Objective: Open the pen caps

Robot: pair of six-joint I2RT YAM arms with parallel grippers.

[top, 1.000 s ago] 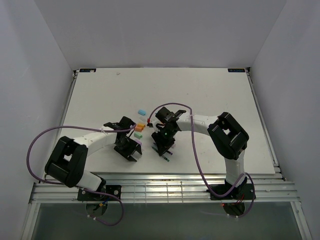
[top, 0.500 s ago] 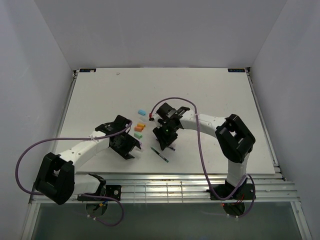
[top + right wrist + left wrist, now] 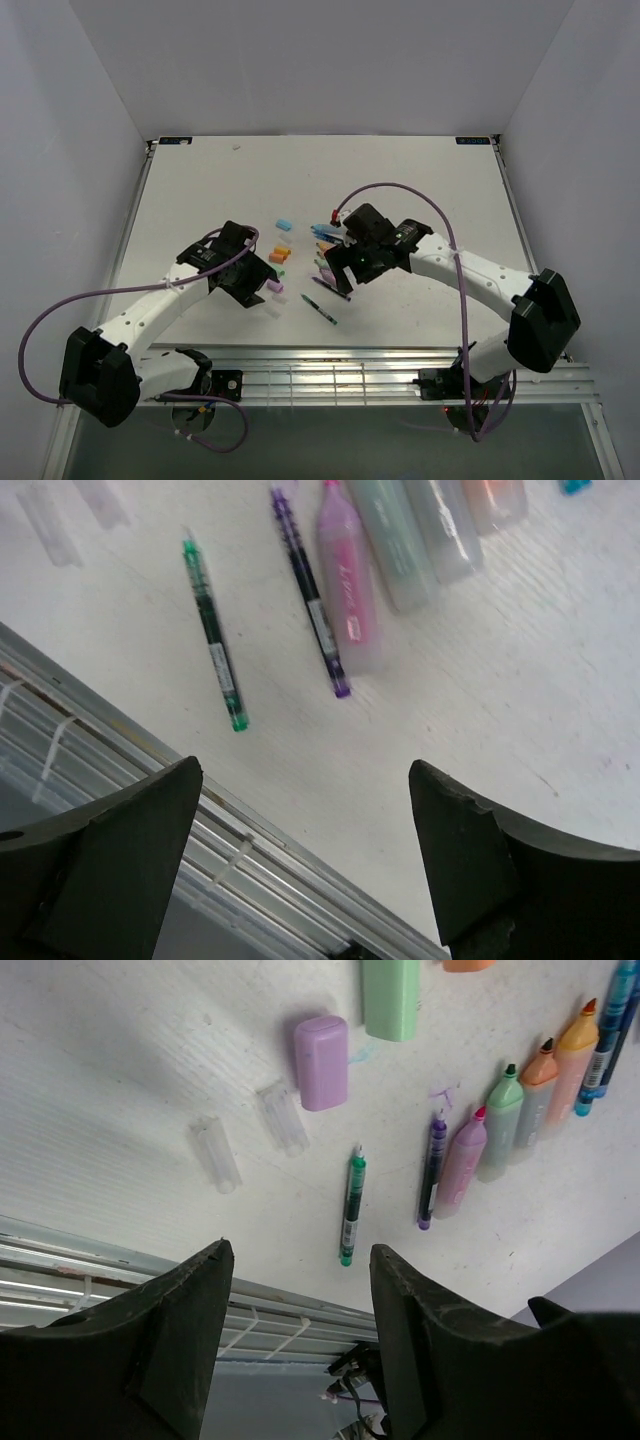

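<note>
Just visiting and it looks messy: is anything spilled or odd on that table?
Nothing spilled, but the table has stray ink: a small purple scribble above the tip of the purple pen, a faint greenish smear beside the lilac cap. The thin green pen lies apart from the row of pens.

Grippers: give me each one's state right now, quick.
Left gripper: open, holding nothing.
Right gripper: open, holding nothing.
</note>
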